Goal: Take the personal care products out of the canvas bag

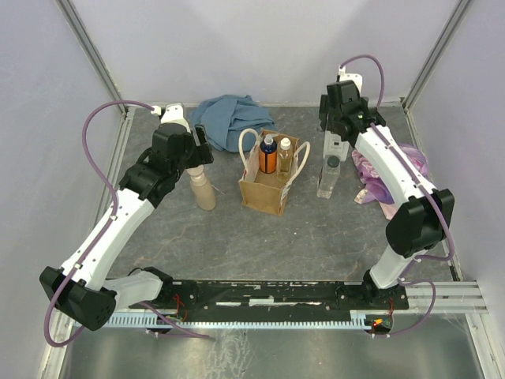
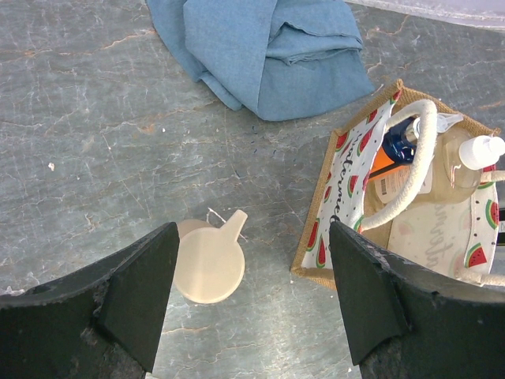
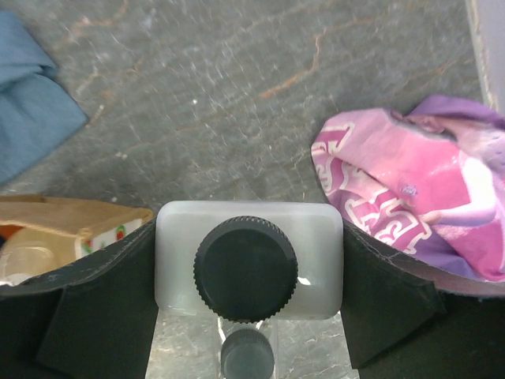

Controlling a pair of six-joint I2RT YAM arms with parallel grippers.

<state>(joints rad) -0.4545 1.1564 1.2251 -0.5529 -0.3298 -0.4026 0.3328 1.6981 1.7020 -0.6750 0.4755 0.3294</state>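
The canvas bag (image 1: 264, 192) stands mid-table with an orange, blue-capped bottle (image 1: 268, 155) and a slim amber bottle (image 1: 284, 159) inside. Both also show in the left wrist view, in the bag (image 2: 335, 201). My right gripper (image 1: 335, 140) is shut on a white rectangular dark-capped bottle (image 3: 248, 264) and holds it just above and behind a clear dark-capped bottle (image 1: 327, 179) right of the bag. My left gripper (image 1: 192, 151) is open and empty above the beige pump bottle (image 2: 209, 264), which stands left of the bag.
A blue cloth (image 1: 229, 114) lies behind the bag, near the back wall. A pink-purple cloth (image 1: 387, 174) lies at the right, close to the clear bottle. Metal frame rails run along the table's left and right sides.
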